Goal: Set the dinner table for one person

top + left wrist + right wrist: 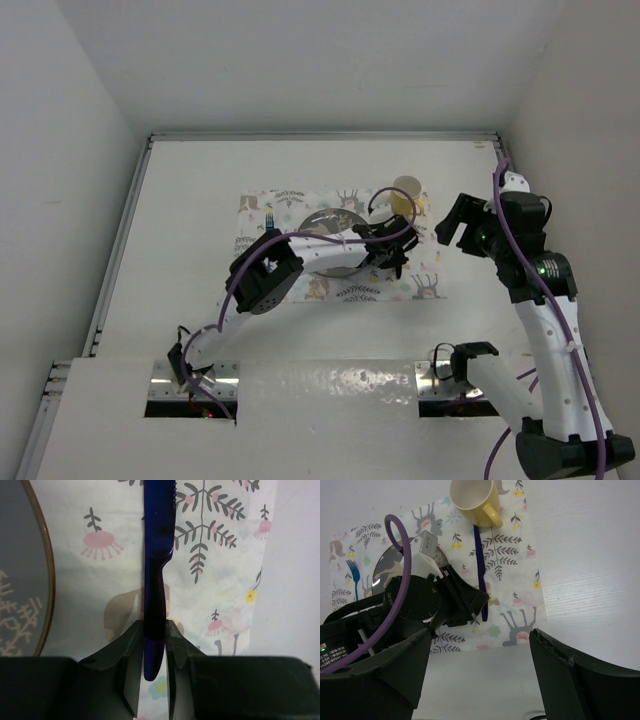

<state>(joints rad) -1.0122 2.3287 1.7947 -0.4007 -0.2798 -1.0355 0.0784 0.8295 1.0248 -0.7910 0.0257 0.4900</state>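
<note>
On the white dinner table (200, 200) lies a printed cloth mat (425, 285). A dark plate (325, 225) with a gold rim sits in the mat's middle, partly under my left arm. My left gripper (155, 625) is shut on the handle of a blue knife (159, 535), which lies along the mat to the right of the plate (20, 580), blade pointing at a yellow mug (472, 500). A blue fork (354, 577) lies on the mat left of the plate. My right gripper (479, 640) hangs open and empty above the table, off the mat's right side.
The yellow mug (407, 190) stands at the mat's far right corner. Metal rails run along the table's edges, with white walls close on the left, far and right sides. A purple cable loops above the left wrist (400, 555).
</note>
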